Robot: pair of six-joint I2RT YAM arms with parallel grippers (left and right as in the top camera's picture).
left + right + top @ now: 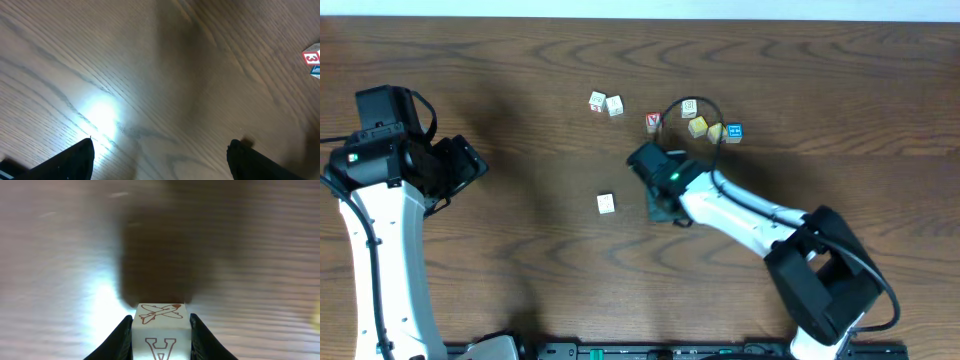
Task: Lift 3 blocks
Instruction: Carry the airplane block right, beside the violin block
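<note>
A whitish block with a red-outlined airplane on one face and a letter A on another sits between the black fingers of my right gripper, which is shut on it. Its dark shadow lies on the wood just beyond it. From overhead the right gripper hides that block. Another whitish block lies on the table to its left. Two more whitish cubes sit side by side at the back. My left gripper hangs open over bare wood at the far left.
Behind the right gripper stand a red-marked cube, a whitish cube, two yellow cubes and a blue cube. A black cable loops over them. A red and blue cube shows at the left wrist view's right edge.
</note>
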